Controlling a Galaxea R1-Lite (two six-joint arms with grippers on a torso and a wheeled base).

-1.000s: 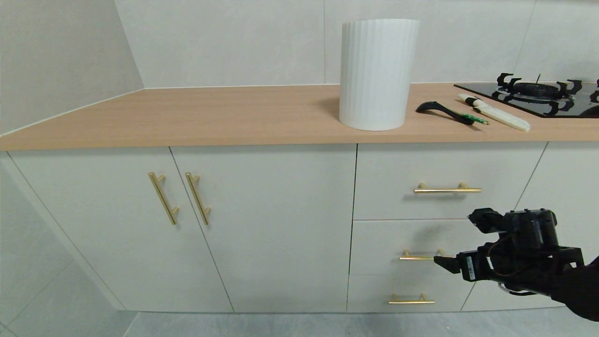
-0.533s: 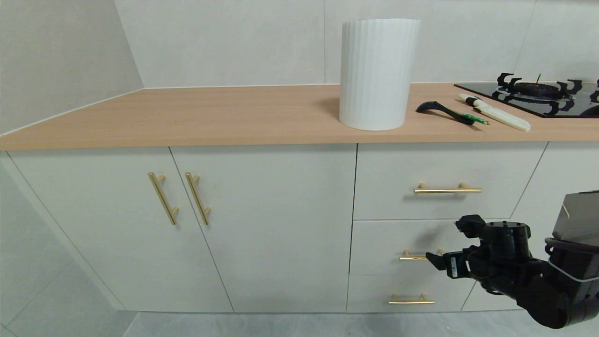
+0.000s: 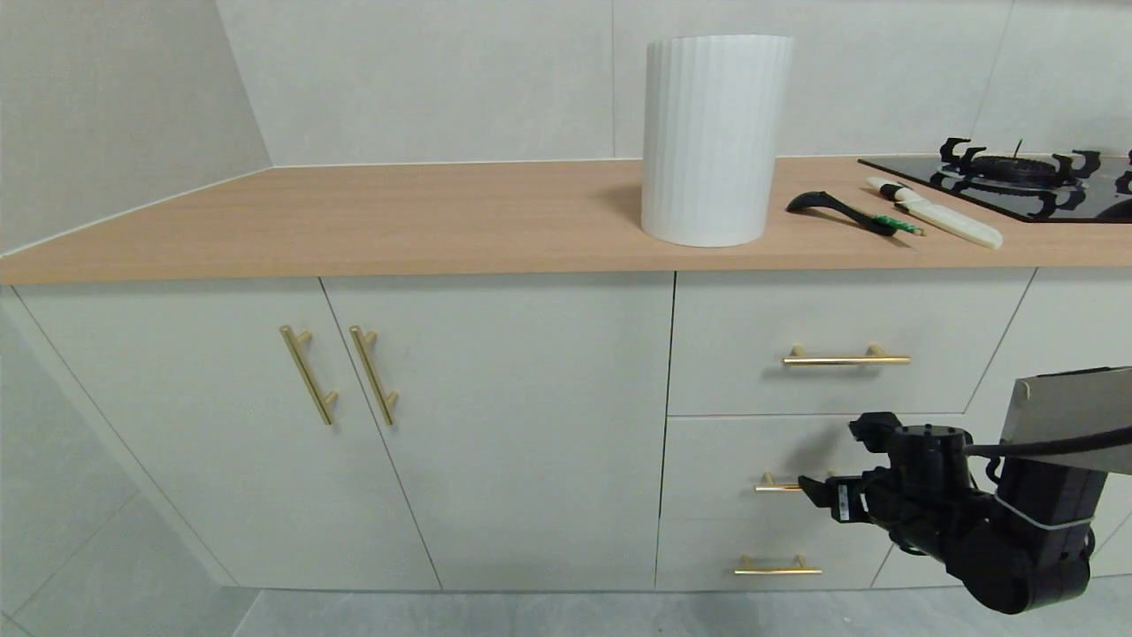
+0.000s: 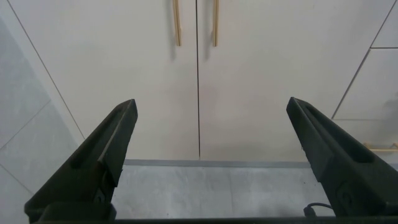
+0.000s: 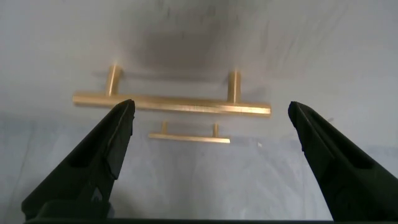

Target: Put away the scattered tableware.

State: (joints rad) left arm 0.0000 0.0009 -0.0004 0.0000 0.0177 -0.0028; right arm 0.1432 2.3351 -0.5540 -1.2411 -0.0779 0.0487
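Note:
On the wooden countertop [image 3: 398, 221] lie a black spoon [image 3: 840, 212] with a green-tipped handle and a white knife [image 3: 939, 220], to the right of a tall white ribbed container [image 3: 713, 141]. My right gripper [image 3: 829, 456] is open, low down in front of the middle drawer. The drawer's gold handle [image 5: 171, 104] lies just ahead between the spread fingers [image 5: 99, 168], with its left end [image 3: 778, 486] showing past the gripper. My left gripper [image 4: 211, 102] is open and holds nothing, facing the double cabinet doors [image 4: 199, 74] just above the floor.
A black gas hob [image 3: 1017, 181] sits at the counter's right end. The top drawer handle [image 3: 845, 358] and bottom drawer handle [image 3: 776, 571] are gold bars. The left cabinet doors carry two vertical gold handles [image 3: 340, 376]. Grey tiled floor [image 3: 531, 615] runs below.
My right arm has moved left and closer to the middle drawer's handle, and more of its forearm has come into the head view. Everything on the counter stays put.

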